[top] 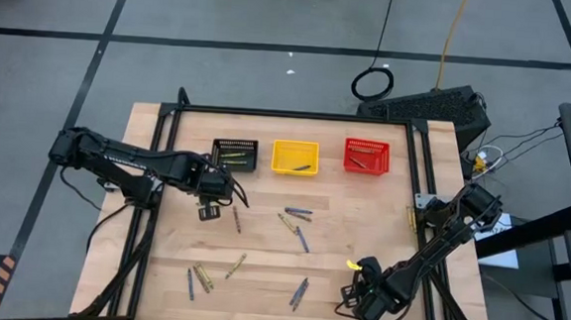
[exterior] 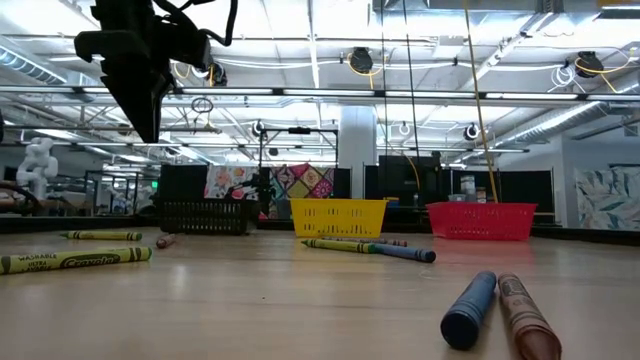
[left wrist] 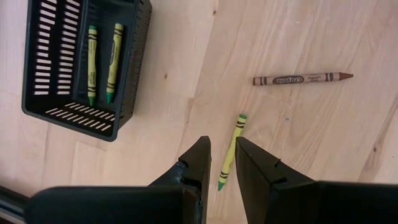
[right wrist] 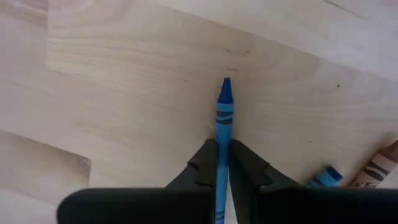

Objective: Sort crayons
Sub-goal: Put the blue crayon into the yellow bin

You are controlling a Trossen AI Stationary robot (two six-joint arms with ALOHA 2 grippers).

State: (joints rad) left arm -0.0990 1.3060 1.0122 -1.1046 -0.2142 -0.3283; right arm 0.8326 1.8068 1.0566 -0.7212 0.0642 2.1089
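My left gripper (left wrist: 222, 143) is open and hangs high over the table, to the near side of the black basket (top: 234, 154); it also shows in the low view (exterior: 145, 110). An olive-yellow crayon (left wrist: 229, 151) lies on the wood below it, seen in the gap between the fingers and untouched. A brownish-red crayon (left wrist: 303, 78) lies near it. Two olive-yellow crayons (left wrist: 102, 62) lie in the black basket. My right gripper (right wrist: 222, 144) is shut on a blue crayon (right wrist: 224, 109), low at the table's near right (top: 348, 301). My right gripper pinches the blue crayon's wrapped body (right wrist: 222, 134) between its two fingers. The crayon lies flat across the fingers, its pointed tip (right wrist: 225, 84) sticking out to one side. It is close over the wood; I cannot tell whether the tip touches the table.
A yellow basket (top: 295, 157) and a red basket (top: 366, 155) stand in the far row beside the black one. Loose crayons lie mid-table (top: 297, 220) and near the front (top: 202, 276), (top: 299, 292). A blue (right wrist: 326, 176) and a brownish-red crayon (right wrist: 376, 168) lie beside my right gripper.
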